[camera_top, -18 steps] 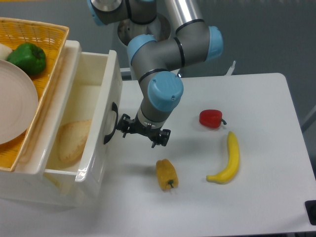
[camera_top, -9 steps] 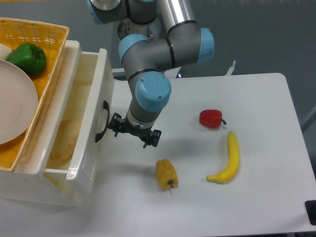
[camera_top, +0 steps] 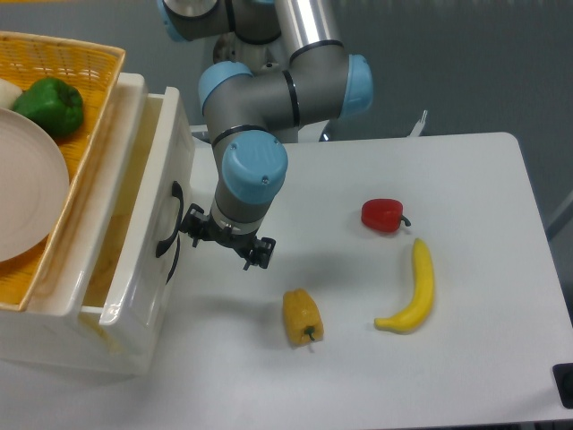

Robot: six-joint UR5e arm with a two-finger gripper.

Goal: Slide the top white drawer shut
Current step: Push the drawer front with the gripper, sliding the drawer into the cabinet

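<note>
The top white drawer (camera_top: 177, 152) stands out a short way from the white cabinet (camera_top: 98, 345) at the left, with only a narrow strip of its inside showing. Its black curved handle (camera_top: 168, 235) faces right. My gripper (camera_top: 226, 240) hangs well above the table right beside the drawer front. Its left finger (camera_top: 192, 221) is against the front next to the handle. The jaws look spread apart and hold nothing.
A yellow woven basket (camera_top: 85, 63) with a green pepper (camera_top: 51, 106) and a white plate (camera_top: 27, 193) sits on the cabinet. A yellow pepper (camera_top: 302, 315), a banana (camera_top: 414, 291) and a red pepper (camera_top: 383, 215) lie on the white table to the right.
My gripper has moved left against the drawer front, and the drawer has slid left into the cabinet. The bread inside is now almost hidden.
</note>
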